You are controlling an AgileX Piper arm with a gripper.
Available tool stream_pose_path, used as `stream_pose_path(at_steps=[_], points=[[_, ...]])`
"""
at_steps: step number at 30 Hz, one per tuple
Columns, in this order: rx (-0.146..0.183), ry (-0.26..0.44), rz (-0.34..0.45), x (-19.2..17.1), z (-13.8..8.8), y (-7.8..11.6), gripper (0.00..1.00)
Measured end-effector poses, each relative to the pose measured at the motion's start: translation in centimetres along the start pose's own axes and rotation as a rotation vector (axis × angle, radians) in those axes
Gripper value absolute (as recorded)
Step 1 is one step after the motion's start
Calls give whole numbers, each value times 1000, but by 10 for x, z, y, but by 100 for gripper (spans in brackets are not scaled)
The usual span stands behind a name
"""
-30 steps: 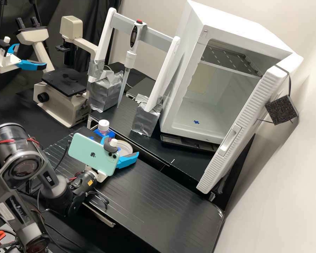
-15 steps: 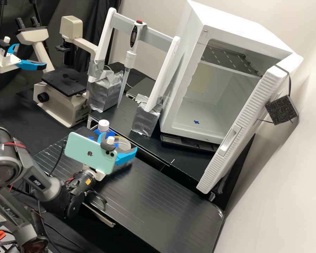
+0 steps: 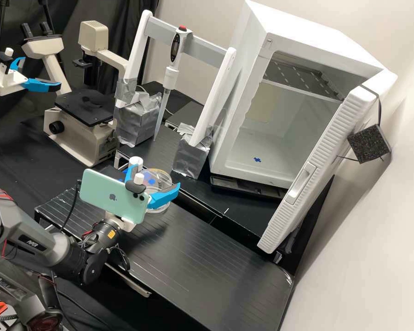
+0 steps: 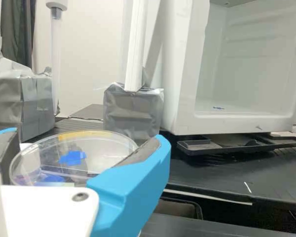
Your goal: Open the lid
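Observation:
In the high view the gripper (image 3: pixel 155 177) is over the near bench's far edge, its fingers shut on the rim of a clear round lid (image 3: pixel 163 180). The lid has a blue mark and a yellowish strip at its edge. Below it, partly behind a blue finger, the rim of a clear dish (image 3: pixel 162 210) shows. In the wrist view the gripper (image 4: pixel 88 137) has the lid (image 4: pixel 106 150) between its two dark pads, one at either side. A mint phone on the wrist covers part of the high view.
A white-capped bottle (image 3: pixel 135 161) stands just behind the gripper. Beyond are silver-taped blocks (image 3: pixel 192 158) holding a white frame with a pipette (image 3: pixel 171 76), a microscope (image 3: pixel 80 133) and a white cabinet (image 3: pixel 237 151) with its door (image 3: pixel 308 179) swung out.
The gripper has moved up and toward the high view's left, and the clear lid has moved with it. More of the dish rim now shows beneath.

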Motion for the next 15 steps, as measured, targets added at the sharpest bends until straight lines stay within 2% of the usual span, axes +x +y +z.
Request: stream_pose_path(at_steps=[3, 7, 11, 15], points=[[0, -14, 11, -1, 2, 2, 0], [21, -44, 56, -5, 6, 9, 0], [25, -99, 107, -8, 14, 16, 0], [54, -181, 161, -11, 27, 22, 0]])
